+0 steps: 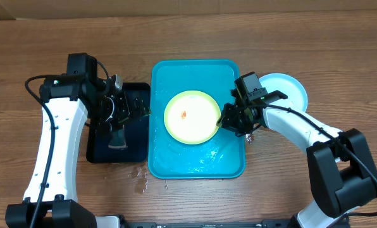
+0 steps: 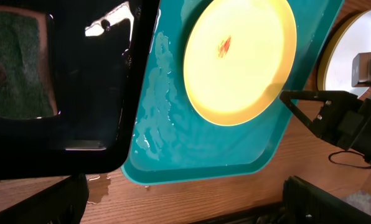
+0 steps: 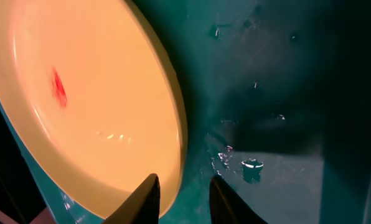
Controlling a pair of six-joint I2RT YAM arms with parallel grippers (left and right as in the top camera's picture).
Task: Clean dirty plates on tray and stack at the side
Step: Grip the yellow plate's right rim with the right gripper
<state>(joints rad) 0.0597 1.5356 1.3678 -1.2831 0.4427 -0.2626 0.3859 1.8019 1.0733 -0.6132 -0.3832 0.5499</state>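
One of the plates, lime-green-rimmed with a small red smear, lies in the middle of the turquoise tray. My right gripper is at its right edge. In the right wrist view the gripper is open a little, one finger over the plate and the other over the wet tray floor, with the rim between them. A light-blue-rimmed plate rests on the table right of the tray. My left gripper hangs wide open and empty over the dark tray.
The dark navy tray sits against the turquoise tray's left side and holds a green sponge. Water is spilled on the wood near the front left corner of the turquoise tray. The table's front edge is close below.
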